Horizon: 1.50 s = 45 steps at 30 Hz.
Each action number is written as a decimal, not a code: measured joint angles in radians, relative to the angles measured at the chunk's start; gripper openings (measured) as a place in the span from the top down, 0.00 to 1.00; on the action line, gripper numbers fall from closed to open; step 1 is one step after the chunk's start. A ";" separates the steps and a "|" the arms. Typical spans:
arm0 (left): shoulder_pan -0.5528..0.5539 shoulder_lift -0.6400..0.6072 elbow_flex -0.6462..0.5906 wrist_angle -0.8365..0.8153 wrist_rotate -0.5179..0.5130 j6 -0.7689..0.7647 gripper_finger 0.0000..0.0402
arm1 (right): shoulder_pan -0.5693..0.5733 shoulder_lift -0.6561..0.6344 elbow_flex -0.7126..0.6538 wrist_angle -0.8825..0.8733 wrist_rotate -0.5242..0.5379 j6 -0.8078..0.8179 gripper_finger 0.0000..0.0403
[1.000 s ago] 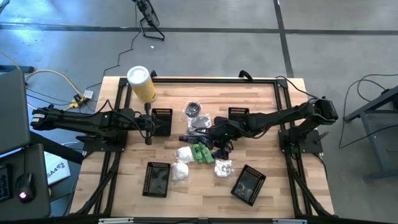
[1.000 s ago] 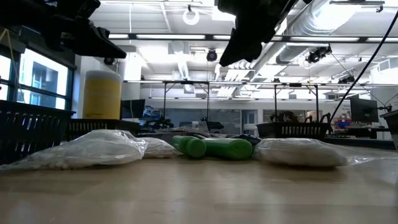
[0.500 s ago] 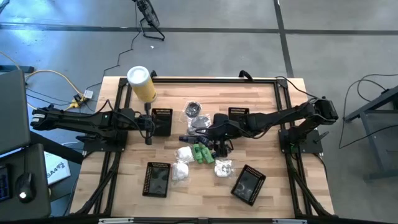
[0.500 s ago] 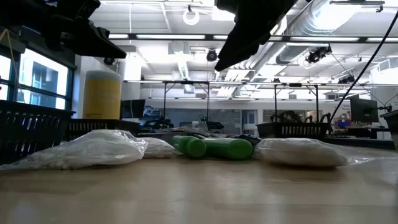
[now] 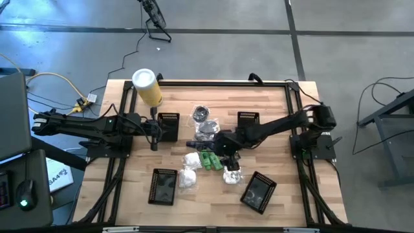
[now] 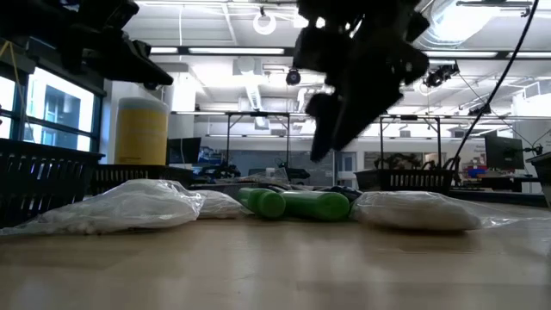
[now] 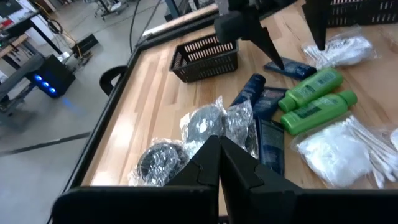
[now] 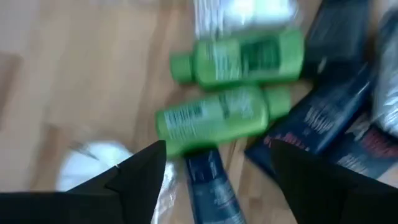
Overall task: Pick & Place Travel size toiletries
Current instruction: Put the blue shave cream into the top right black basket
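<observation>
The right gripper [image 5: 228, 154] hangs over the pile of toiletries at the middle of the table [image 5: 278, 103], its fingers [image 8: 134, 177] spread wide with nothing between them; in the right wrist view they frame 2 green bottles [image 8: 236, 56] lying side by side and a dark blue tube [image 8: 211, 186] that lies between the fingertips on the wood. More dark blue tubes [image 8: 323, 112] lie just beside the bottles. In the high view the green bottles [image 5: 209, 160] sit near the centre of the table, with white packets [image 5: 189, 160] to their left and another white packet [image 5: 231, 174] just below the right gripper. Silvery-clear packets [image 5: 202, 115] lie farther back, toward the yellow canister [image 5: 147, 86], which stands upright at the back left corner. 4 black mesh baskets are spread around the pile: 1 at the back left [image 5: 168, 125], 1 at the back right [image 5: 248, 118], 1 at the front left [image 5: 163, 186] and 1 at the front right [image 5: 259, 191], the last one turned at an angle. The left gripper [image 5: 153, 133] waits beside the back left basket, its fingers [image 7: 214, 165] pressed together and empty. In the low view the right gripper [image 6: 344, 112] hangs above the green bottles [image 6: 297, 204], clear of them.
</observation>
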 joint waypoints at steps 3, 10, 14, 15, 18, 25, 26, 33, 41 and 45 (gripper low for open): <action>0.000 0.000 0.000 -0.001 0.000 0.000 1.00 | 0.000 0.029 0.000 -0.005 -0.044 0.000 0.35; 0.000 0.000 0.000 -0.008 0.000 0.000 1.00 | 0.012 0.047 0.000 -0.021 -0.062 -0.019 0.41; 0.000 0.000 0.000 -0.028 0.000 0.000 1.00 | 0.013 0.060 0.001 -0.015 -0.058 -0.039 0.41; 0.000 0.000 0.000 -0.030 0.000 0.000 1.00 | 0.013 0.065 0.001 -0.017 -0.058 -0.041 0.41; 0.000 0.000 0.000 -0.029 0.000 0.000 1.00 | 0.013 0.090 0.001 -0.015 -0.059 -0.044 0.41; 0.000 0.000 0.000 -0.029 0.000 0.000 1.00 | 0.013 0.129 0.001 0.019 -0.061 -0.044 0.41; 0.000 0.000 0.000 -0.029 0.000 0.000 1.00 | 0.013 0.129 0.001 0.025 -0.060 -0.045 0.41; 0.000 0.000 0.000 -0.029 0.000 0.000 1.00 | 0.013 0.129 0.001 0.049 -0.043 -0.045 0.41; 0.000 0.000 0.000 -0.029 0.000 0.000 1.00 | 0.013 0.129 0.001 0.024 -0.043 -0.044 0.48; 0.000 0.000 0.000 -0.029 0.000 0.000 1.00 | 0.013 0.129 0.001 0.015 -0.043 -0.043 0.54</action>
